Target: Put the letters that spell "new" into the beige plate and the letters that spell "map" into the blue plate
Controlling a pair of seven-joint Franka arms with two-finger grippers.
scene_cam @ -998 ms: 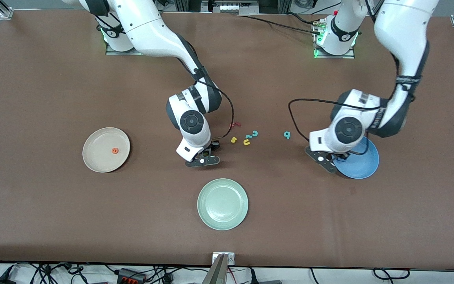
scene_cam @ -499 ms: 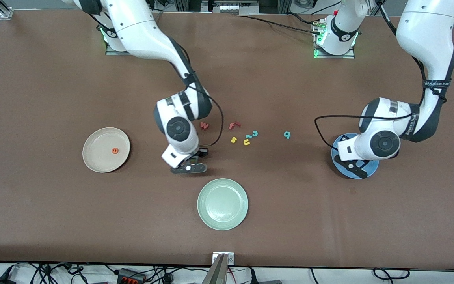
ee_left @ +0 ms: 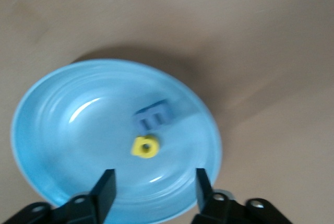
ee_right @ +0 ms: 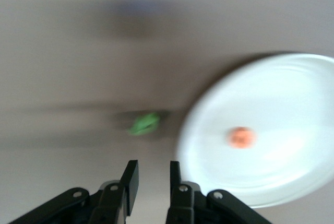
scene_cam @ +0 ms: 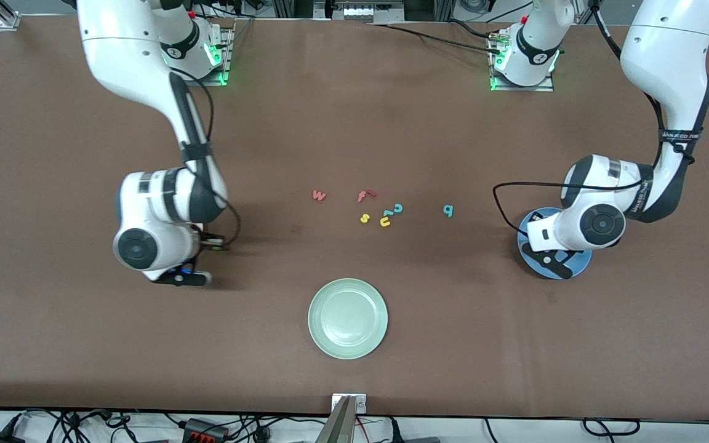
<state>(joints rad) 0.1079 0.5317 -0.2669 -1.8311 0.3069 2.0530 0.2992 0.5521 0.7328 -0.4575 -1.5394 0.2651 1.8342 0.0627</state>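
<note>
Left claw (ee_left: 154,177), wide and empty, hangs over blue plate (ee_left: 31,109) holding m (ee_left: 154,117) and yellow a (ee_left: 145,146). Right claw (ee_right: 154,169), nearly closed and empty, is beside beige plate (ee_right: 292,93) holding e (ee_right: 241,137). Other letters unplaced.

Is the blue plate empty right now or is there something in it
Not empty. The left wrist view shows a blue m and a yellow letter lying inside the blue plate.

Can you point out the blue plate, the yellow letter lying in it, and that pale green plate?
blue plate (ee_left: 62,130), left wrist view, bare inner floor.
yellow letter (ee_left: 145,146), left wrist view, its middle.
pale green plate (scene_cam: 348,318), front view, bare centre.
</note>
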